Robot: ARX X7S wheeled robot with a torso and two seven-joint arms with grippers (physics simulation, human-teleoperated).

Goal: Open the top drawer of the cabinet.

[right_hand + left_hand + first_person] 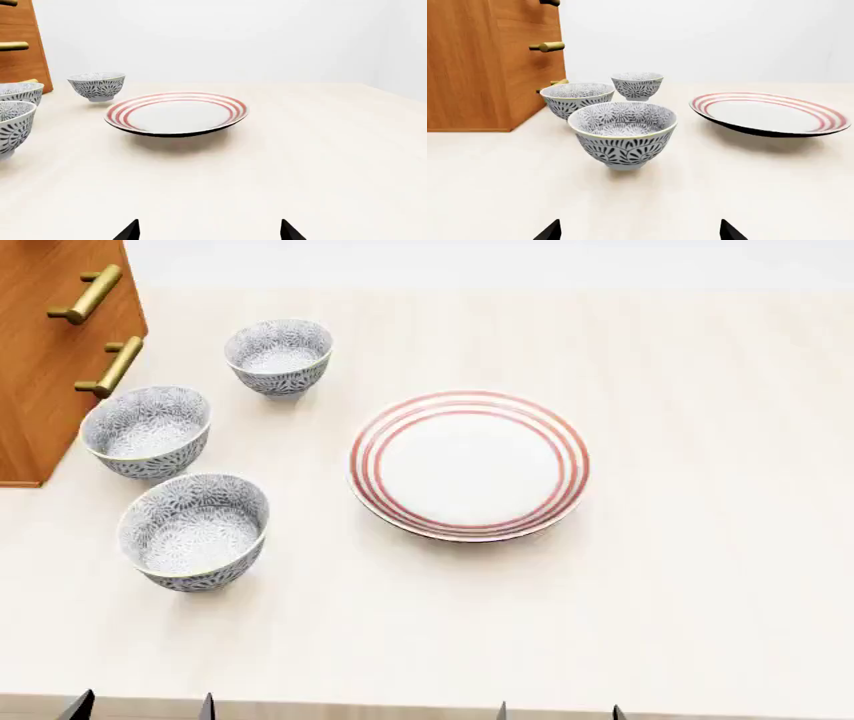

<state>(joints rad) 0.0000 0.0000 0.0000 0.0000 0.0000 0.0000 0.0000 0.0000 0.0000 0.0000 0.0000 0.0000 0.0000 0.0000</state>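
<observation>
My two grippers, left (640,235) and right (209,232), hover wide apart, holding nothing, at the pale wooden table's (694,570) near edge, well short of the orange-brown cabinet (47,360)

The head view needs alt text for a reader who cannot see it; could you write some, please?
Seen from above, a red-striped plate sits mid-table with three patterned bowls to its left. The wooden cabinet stands at the left edge, two brass handles showing. Only the open tips of the left gripper and right gripper peek in at the near edge.
</observation>
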